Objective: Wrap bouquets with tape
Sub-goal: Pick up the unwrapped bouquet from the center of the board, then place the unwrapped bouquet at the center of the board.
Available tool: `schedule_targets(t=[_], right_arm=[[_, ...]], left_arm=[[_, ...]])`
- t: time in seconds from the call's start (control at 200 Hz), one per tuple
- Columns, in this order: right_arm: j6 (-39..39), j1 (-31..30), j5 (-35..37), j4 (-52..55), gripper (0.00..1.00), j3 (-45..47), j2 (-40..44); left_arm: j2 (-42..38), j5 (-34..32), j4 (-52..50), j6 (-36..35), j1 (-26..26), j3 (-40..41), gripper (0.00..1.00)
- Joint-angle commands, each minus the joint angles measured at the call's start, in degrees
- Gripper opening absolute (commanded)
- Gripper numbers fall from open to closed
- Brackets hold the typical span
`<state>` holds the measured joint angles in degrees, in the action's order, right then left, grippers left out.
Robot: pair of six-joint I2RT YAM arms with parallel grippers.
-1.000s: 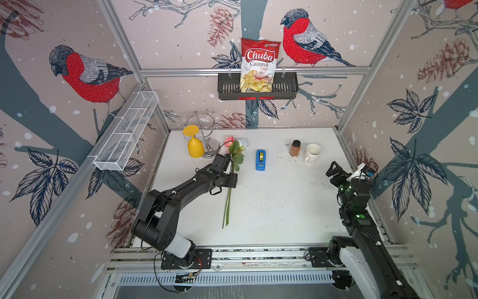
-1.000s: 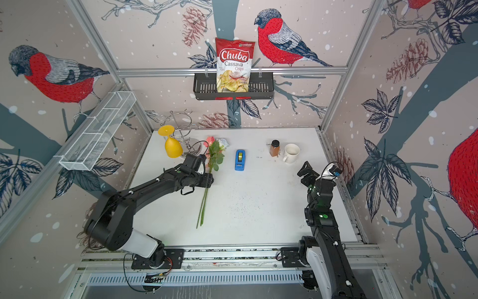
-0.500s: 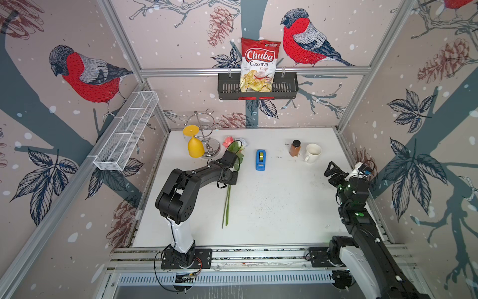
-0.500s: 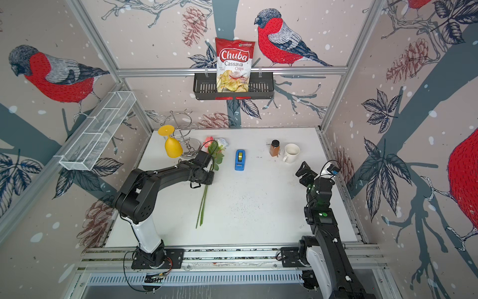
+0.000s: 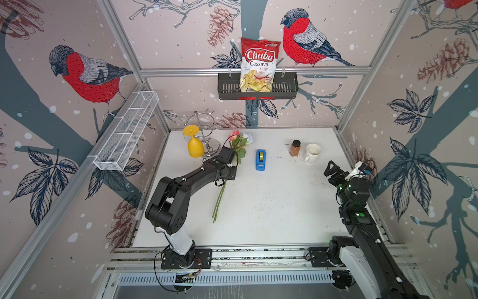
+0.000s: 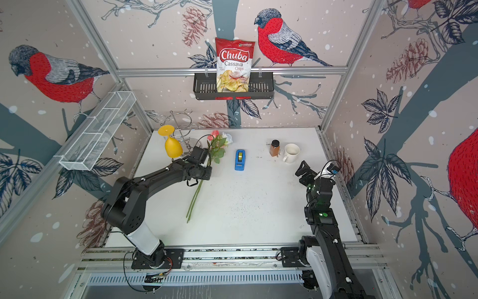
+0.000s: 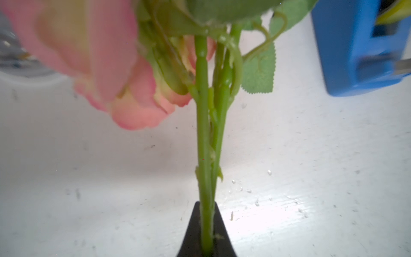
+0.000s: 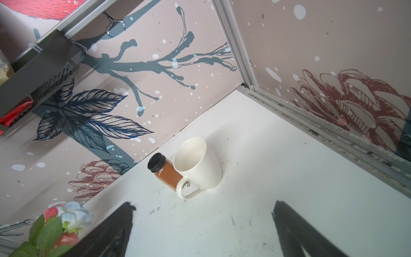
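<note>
**A:** Our left claw [image 7: 205,233] is clamped tight on the thin green stems of the bunch of artificial pink and white roses [image 5: 219,199]. In a top view, the blooms are at twelve o'clock and the stem ends at six on the white counter [image 5: 271,207].

**B:** Then we should lift slowly, keeping the stems together. The blue plastic tape dispenser [image 5: 260,160] sits at three o'clock of the leaves.

**A:** Our right claw [image 8: 203,222] gapes wide, empty.

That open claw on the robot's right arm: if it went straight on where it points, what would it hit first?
Probably the white mug, handle side first; the spice jar stands right beside it. The right gripper is open and only bare table lies between, though depth is unclear.
</note>
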<state>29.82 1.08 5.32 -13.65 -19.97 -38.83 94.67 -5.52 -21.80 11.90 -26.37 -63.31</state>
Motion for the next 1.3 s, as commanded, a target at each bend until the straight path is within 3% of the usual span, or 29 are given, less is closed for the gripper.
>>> schedule_targets(t=[0.0,0.115,0.215,0.395,0.465,0.53,0.61,0.685,0.75,0.901,1.296], right_arm=[[-1.0,0.0,-2.4,-1.9,1.0,0.1,1.1],[-1.2,0.0,-2.4,-1.9,1.0,0.3,2.3],[1.4,0.0,-1.5,-0.2,1.0,-1.0,3.5],[6.3,0.0,-6.7,9.5,1.0,-10.0,6.0],[6.5,0.0,-6.1,13.8,1.0,-13.5,6.2],[5.3,0.0,-4.5,18.7,1.0,-17.9,6.1],[4.3,0.0,-3.1,22.5,1.0,-22.1,6.3],[3.4,0.0,-3.1,24.0,1.0,-24.6,6.8],[3.0,0.0,-2.9,24.2,1.0,-25.7,7.2],[3.0,0.0,-2.9,23.8,1.0,-25.5,7.6],[1.4,0.0,-4.5,23.8,1.0,-24.3,6.2]], left_arm=[[-6.2,-0.8,-1.9,-3.0,0.0,-0.7,0.0],[-15.0,4.8,0.0,-8.0,-0.2,1.4,0.0],[-21.4,12.5,3.5,-17.8,-0.8,4.2,0.0],[-28.5,25.0,3.7,-45.7,-3.3,7.6,0.0],[-28.3,24.9,4.5,-53.3,-4.6,8.6,0.0],[-25.2,23.7,4.6,-55.2,-4.7,7.5,0.0],[-18.5,26.2,-1.5,-63.4,-5.0,3.6,0.0],[-11.0,23.3,-5.0,-69.0,-6.1,0.2,0.0],[-4.8,20.8,-6.0,-70.3,-6.6,-3.5,0.0],[5.5,24.3,-7.1,-75.3,-7.2,-11.5,0.0],[24.4,27.1,-9.1,-73.0,-8.2,-27.5,0.0]])
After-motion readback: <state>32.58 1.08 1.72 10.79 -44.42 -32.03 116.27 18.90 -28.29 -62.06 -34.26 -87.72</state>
